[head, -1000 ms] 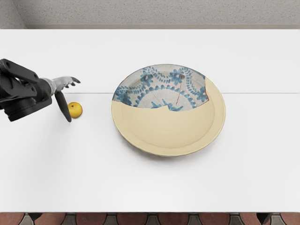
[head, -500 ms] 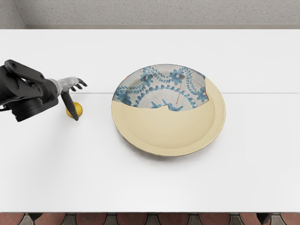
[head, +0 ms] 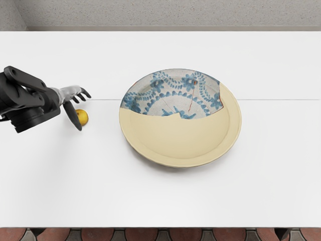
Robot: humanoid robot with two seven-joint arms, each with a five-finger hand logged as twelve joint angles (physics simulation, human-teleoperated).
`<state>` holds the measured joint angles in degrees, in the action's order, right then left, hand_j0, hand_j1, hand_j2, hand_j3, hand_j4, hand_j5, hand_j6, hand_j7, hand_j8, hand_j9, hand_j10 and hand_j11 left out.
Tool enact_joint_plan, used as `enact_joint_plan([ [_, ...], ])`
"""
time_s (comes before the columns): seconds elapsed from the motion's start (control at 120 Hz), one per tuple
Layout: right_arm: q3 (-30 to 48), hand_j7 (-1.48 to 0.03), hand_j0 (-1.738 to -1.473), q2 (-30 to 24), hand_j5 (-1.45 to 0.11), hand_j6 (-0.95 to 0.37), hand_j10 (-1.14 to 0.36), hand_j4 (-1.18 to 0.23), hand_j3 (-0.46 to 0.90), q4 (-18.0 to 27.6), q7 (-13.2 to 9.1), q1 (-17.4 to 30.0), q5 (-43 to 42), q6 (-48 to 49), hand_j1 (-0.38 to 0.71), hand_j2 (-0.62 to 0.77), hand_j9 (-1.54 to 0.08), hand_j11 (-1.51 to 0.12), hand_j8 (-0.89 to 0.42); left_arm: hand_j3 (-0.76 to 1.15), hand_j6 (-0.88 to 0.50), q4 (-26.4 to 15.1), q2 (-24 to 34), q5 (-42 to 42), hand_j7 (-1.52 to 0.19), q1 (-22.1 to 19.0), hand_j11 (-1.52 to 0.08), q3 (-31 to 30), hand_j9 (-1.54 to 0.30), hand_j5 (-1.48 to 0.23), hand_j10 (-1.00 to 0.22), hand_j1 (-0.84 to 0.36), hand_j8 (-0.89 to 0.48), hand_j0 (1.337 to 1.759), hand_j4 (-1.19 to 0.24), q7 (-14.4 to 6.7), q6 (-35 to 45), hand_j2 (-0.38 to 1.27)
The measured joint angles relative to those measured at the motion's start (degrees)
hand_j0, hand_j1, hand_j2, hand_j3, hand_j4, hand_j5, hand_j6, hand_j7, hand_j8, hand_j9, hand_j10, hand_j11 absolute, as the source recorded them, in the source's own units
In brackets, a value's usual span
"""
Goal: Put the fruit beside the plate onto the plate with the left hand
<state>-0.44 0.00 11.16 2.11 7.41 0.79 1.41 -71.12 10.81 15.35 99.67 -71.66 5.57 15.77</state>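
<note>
In your head view, the left hand (head: 70,98) sits at the picture's left with its fingers spread wide, gripping nothing. Its dark thumb crosses the left side of the fruit (head: 83,117) and may be touching it. That fruit is small, round and yellow. It rests on the white table (head: 160,196), near the cream, blue-patterned plate (head: 180,145) but clear of its rim.

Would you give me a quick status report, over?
Left hand open beside fruit, no grasp. Fruit on table, left of plate. Right hand out of view.
</note>
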Motion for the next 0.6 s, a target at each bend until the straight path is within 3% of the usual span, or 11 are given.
enact_joint_plan([
  [0.6,0.0,-0.01,-1.658,0.0,-0.01,-0.01,-0.01,-0.01,0.00,0.0,0.0,0.0,0.0,0.0,-0.34,0.00,-0.01,-0.01,-0.01,0.00,-0.37,-2.8,0.2,0.2,-0.48,2.0,-0.48,0.4,-0.48,-0.48,-0.37,-0.10,-0.37,1.658,-0.37,-1.7,0.1,0.07],
])
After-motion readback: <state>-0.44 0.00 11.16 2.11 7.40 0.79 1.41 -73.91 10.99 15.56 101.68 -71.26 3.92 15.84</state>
